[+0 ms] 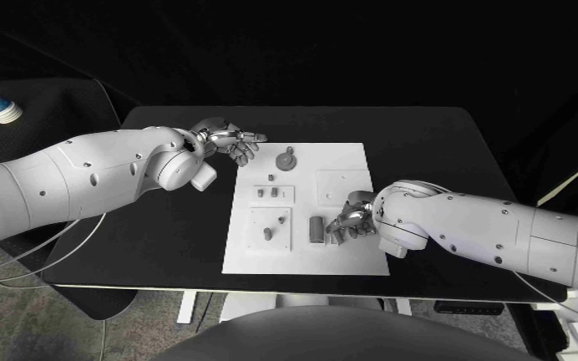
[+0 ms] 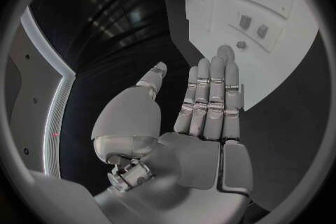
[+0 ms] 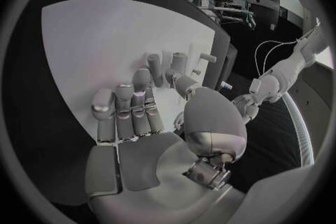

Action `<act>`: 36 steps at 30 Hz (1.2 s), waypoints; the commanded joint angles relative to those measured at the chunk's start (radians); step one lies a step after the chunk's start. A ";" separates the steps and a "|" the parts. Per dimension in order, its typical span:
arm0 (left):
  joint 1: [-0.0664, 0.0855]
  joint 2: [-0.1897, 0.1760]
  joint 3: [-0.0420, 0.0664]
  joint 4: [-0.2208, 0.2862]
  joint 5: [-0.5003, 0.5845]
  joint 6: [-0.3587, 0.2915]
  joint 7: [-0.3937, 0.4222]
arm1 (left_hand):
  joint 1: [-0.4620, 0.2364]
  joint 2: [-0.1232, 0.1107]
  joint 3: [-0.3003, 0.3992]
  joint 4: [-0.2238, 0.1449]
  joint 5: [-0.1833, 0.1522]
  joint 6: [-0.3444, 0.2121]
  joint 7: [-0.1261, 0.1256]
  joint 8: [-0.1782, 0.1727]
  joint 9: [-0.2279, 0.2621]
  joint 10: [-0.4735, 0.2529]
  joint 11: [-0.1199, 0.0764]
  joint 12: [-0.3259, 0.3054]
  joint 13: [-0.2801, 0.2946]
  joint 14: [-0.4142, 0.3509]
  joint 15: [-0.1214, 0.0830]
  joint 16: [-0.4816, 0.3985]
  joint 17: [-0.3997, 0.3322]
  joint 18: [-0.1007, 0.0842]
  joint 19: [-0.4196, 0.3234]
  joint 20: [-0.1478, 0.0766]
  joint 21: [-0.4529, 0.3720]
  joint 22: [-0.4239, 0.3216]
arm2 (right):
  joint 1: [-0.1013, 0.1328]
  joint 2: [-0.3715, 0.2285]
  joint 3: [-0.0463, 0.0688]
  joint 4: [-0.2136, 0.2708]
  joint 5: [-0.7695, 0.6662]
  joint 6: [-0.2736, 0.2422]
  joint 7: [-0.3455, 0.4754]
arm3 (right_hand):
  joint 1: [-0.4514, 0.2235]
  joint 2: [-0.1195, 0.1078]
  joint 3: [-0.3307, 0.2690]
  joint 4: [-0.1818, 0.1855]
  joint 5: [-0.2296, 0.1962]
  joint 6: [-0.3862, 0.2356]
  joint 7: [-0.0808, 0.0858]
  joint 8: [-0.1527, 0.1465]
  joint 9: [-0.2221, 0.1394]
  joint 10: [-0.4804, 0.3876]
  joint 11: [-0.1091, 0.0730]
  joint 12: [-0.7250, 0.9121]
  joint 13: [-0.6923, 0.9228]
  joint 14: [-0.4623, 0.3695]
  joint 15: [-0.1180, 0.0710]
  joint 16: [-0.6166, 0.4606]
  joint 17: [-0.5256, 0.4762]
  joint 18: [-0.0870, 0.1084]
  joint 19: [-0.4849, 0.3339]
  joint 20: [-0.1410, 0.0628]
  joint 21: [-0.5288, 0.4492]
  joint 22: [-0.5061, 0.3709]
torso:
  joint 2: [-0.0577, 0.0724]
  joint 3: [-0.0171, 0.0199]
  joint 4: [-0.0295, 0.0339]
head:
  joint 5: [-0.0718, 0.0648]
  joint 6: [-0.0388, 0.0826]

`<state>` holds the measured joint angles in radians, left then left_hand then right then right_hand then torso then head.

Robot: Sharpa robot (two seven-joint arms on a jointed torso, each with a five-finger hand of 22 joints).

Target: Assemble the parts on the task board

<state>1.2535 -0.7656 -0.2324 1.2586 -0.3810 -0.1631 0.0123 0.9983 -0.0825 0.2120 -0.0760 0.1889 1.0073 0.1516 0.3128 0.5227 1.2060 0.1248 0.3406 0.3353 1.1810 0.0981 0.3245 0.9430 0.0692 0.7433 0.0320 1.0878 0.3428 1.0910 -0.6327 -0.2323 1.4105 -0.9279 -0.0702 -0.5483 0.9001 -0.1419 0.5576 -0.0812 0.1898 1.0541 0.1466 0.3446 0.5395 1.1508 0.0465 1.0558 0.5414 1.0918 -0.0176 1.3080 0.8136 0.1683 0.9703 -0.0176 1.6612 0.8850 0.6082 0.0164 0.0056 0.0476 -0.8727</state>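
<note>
While the left hand (image 1: 229,144) hovers at the far left corner of the task board (image 1: 349,261) with its fingers straight, apart and holding nothing, the right hand (image 1: 352,215) rests over the board's near right part, fingers bent down beside an upright dark part (image 1: 316,228) — whether it grips anything I cannot tell. Other small parts (two side by side (image 1: 273,191), a round one (image 1: 286,160) farther off) lie on the board — all apart from the left hand.

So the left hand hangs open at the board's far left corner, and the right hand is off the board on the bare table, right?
Not quite: the head view shows the right hand over the task board, by its near parts. The left hand does hang open at the far left corner.
</note>
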 commanded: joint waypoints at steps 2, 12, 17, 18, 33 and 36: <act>0.001 0.002 0.001 0.001 -0.004 0.013 0.004 | 0.005 -0.003 0.007 0.002 -0.003 -0.006 -0.001 0.004 -0.001 -0.007 -0.001 -0.005 0.001 -0.009 0.001 -0.005 0.001 0.019 -0.004 0.000 -0.004 0.000 | -0.001 -0.005 0.001 0.009 0.003 -0.009 0.019 | -0.014 0.001 -0.003 0.004 -0.003 -0.007 -0.002 -0.001 0.000 -0.003 0.002 -0.006 -0.001 -0.001 0.003 -0.004 -0.001 0.093 -0.002 0.001 0.114 -0.001 | 0.000 -0.0003 0.0006 | 0.000 0.000; 0.001 0.001 0.001 0.001 -0.006 0.012 0.003 | 0.006 -0.003 0.008 0.002 -0.003 -0.006 -0.001 0.004 -0.001 -0.007 -0.001 -0.005 0.001 -0.009 0.001 -0.005 0.001 0.019 -0.004 0.000 -0.004 0.000 | 0.000 -0.036 0.001 0.043 0.004 0.000 0.012 | -0.021 0.004 -0.003 0.008 -0.002 -0.005 -0.003 0.000 0.000 -0.001 0.002 -0.006 -0.001 0.000 0.003 -0.003 -0.001 0.093 -0.001 0.002 0.114 -0.001 | -0.001 -0.0003 -0.0002 | 0.000 0.000; 0.001 0.000 0.001 0.002 -0.007 0.013 0.003 | 0.006 -0.003 0.008 0.002 -0.003 -0.006 -0.001 0.004 -0.001 -0.007 -0.001 -0.005 0.001 -0.010 0.001 -0.005 0.002 0.019 -0.004 0.000 -0.004 0.000 | 0.000 -0.047 0.001 0.048 0.003 0.004 0.008 | -0.024 0.016 0.004 0.009 -0.001 0.004 -0.005 0.005 0.003 0.007 -0.001 0.000 0.000 0.005 0.001 -0.001 0.001 0.093 0.002 0.001 0.115 -0.001 | 0.000 -0.0003 -0.0005 | 0.001 0.000; 0.001 0.000 0.001 0.002 -0.007 0.013 0.003 | 0.006 -0.003 0.008 0.002 -0.003 -0.006 -0.001 0.004 -0.001 -0.007 -0.001 -0.005 0.001 -0.010 0.001 -0.005 0.002 0.019 -0.004 0.000 -0.004 0.000 | 0.000 -0.047 0.001 0.047 0.003 0.006 0.008 | -0.022 0.026 0.012 0.005 -0.001 0.014 -0.008 0.010 0.005 0.017 -0.005 0.006 0.002 0.010 -0.001 0.003 0.002 0.093 0.005 0.000 0.117 -0.001 | 0.000 0.0000 -0.0004 | 0.001 0.000; 0.001 0.000 0.001 0.002 -0.008 0.013 0.001 | 0.006 -0.003 0.009 0.002 -0.003 -0.007 -0.001 0.004 -0.001 -0.007 -0.001 -0.005 0.002 -0.010 0.001 -0.005 0.002 0.019 -0.004 0.000 -0.004 0.001 | 0.000 -0.054 0.001 0.049 0.003 0.003 0.021 | -0.014 0.035 0.027 -0.011 -0.001 0.031 -0.012 0.019 0.011 0.032 -0.011 0.017 0.005 0.021 -0.006 0.010 0.005 0.093 0.013 -0.003 0.123 0.002 | 0.000 -0.0003 -0.0001 | -0.001 0.000; 0.001 -0.001 0.001 0.002 -0.009 0.014 0.000 | 0.007 -0.003 0.009 0.002 -0.003 -0.007 -0.001 0.004 -0.001 -0.007 -0.001 -0.005 0.002 -0.010 0.001 -0.005 0.002 0.019 -0.004 0.000 -0.004 0.001 | 0.000 -0.063 0.001 0.059 0.008 -0.007 0.033 | -0.015 0.034 0.026 -0.011 -0.001 0.031 -0.012 0.019 0.011 0.032 -0.012 0.017 0.005 0.021 -0.006 0.010 0.005 0.093 0.013 -0.003 0.123 0.003 | 0.000 -0.0006 0.0005 | 0.000 0.000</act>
<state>1.2536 -0.7673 -0.2324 1.2589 -0.3859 -0.1618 0.0090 0.9982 -0.0824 0.2148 -0.0732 0.1889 1.0073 0.1516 0.3128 0.5228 1.2060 0.1248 0.3406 0.3353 1.1785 0.1005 0.3245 0.9436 0.0691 0.7433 0.0320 1.0878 0.3428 1.0912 -0.6945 -0.2316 1.4651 -0.9232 -0.0763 -0.5382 0.8847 -0.1076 0.5800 -0.0898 0.1898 1.0782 0.1371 0.3580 0.5493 1.1778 0.0339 1.0680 0.5453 1.1063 -0.0251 1.3127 0.8176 0.1715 0.9777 -0.0180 1.6612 0.8865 0.6082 0.0164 0.0057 0.0467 -0.8727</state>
